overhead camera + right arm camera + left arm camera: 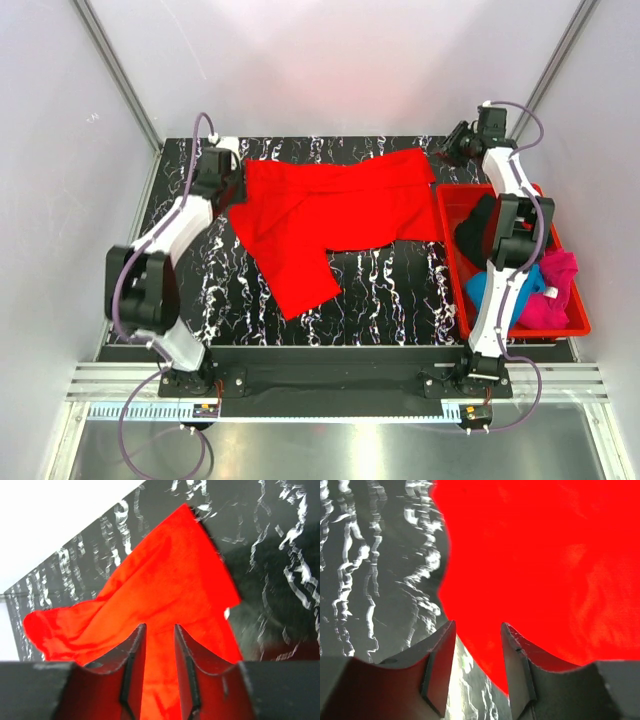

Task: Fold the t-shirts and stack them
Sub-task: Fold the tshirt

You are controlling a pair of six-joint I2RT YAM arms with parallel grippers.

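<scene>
A bright red t-shirt [330, 210] lies spread across the far half of the black marbled table [390, 290], one part reaching toward the near side. My left gripper [232, 172] is at the shirt's far left edge. In the left wrist view that gripper [477, 630] is open over the cloth's border [545, 555], with table showing between the fingers. My right gripper [447, 152] hovers at the shirt's far right corner. In the right wrist view it [160, 630] is open, with the red cloth [165, 580] lying below the gap. Black [478, 225], blue [478, 288] and pink [555, 290] t-shirts are bunched in the bin.
A rigid red plastic bin [520, 332] stands at the table's right side, and my right arm reaches over it. White walls with metal corner posts enclose the table on three sides. Bare marbled tabletop shows in front of the red shirt.
</scene>
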